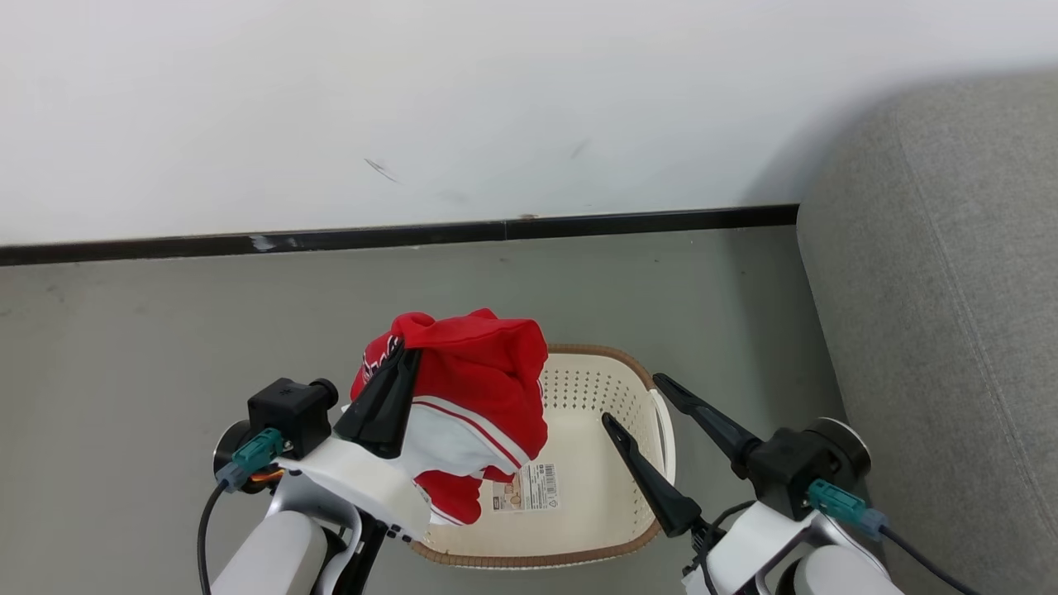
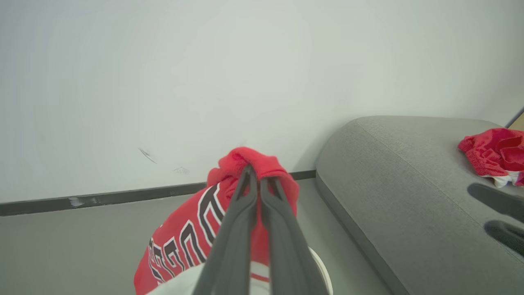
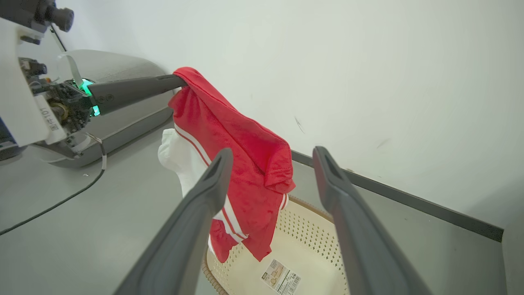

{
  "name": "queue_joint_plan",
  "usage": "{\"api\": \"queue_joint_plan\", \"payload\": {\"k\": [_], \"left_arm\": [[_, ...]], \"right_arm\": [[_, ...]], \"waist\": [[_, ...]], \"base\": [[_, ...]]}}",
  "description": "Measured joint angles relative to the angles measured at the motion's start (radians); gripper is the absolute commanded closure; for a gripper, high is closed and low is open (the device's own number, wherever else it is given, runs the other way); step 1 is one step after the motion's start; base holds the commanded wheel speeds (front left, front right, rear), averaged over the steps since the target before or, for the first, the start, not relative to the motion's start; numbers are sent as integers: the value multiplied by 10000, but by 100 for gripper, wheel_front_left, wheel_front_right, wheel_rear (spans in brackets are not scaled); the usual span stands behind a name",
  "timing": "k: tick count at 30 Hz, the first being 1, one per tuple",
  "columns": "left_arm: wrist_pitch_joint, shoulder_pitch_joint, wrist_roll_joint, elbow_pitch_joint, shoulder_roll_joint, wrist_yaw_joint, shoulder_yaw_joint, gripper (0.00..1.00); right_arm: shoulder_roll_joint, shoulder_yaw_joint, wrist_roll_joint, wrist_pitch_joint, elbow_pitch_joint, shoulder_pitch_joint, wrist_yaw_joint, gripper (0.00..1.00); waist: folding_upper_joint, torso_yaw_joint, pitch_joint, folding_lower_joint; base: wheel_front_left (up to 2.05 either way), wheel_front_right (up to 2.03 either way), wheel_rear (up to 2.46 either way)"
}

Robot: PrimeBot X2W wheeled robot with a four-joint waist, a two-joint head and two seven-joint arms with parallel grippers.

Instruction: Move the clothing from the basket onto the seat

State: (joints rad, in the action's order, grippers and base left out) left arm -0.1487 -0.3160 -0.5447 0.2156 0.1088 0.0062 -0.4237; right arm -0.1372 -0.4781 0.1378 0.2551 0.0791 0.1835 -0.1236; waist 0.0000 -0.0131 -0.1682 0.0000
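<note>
My left gripper [image 1: 405, 351] is shut on a fold of the red jersey [image 1: 479, 372], which hangs above the left side of the cream basket [image 1: 612, 354]. The jersey's lowest hem dangles just inside the basket [image 3: 311, 254]. In the left wrist view the fingers [image 2: 249, 192] pinch the red cloth [image 2: 184, 241], which shows outlined lettering. My right gripper [image 1: 632, 398] is open over the basket's right side with nothing in it; in its own view the jersey [image 3: 241, 151] hangs ahead of it. The grey seat [image 1: 950, 330] lies to the right. A second red garment [image 2: 495, 155] lies on the seat [image 2: 409, 196].
The basket stands on grey floor near a white wall with a dark baseboard [image 1: 413, 235]. A barcode label [image 1: 529, 487] sticks to the basket's bottom. A dark cable [image 3: 53, 205] trails over the floor by the left arm.
</note>
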Motion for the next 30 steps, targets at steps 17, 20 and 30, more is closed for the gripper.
{"api": "queue_joint_plan", "payload": {"k": [17, 20, 30], "left_arm": [[1220, 493, 276, -1484, 384, 17, -671, 100], [1430, 677, 276, -1708, 487, 17, -777, 100], [1935, 1035, 261, -2594, 516, 38, -1185, 100]], "right_arm": [[-811, -1421, -86, 0, -201, 460, 0, 0], [-1001, -1590, -90, 0, -339, 767, 0, 0], [-1340, -1939, 88, -180, -491, 1151, 0, 0]], "waist": [[0, -410, 1024, 0], [0, -480, 1155, 0], [0, -721, 1406, 0]], "base": [[0, 0, 0], [0, 0, 0], [0, 0, 0]]}}
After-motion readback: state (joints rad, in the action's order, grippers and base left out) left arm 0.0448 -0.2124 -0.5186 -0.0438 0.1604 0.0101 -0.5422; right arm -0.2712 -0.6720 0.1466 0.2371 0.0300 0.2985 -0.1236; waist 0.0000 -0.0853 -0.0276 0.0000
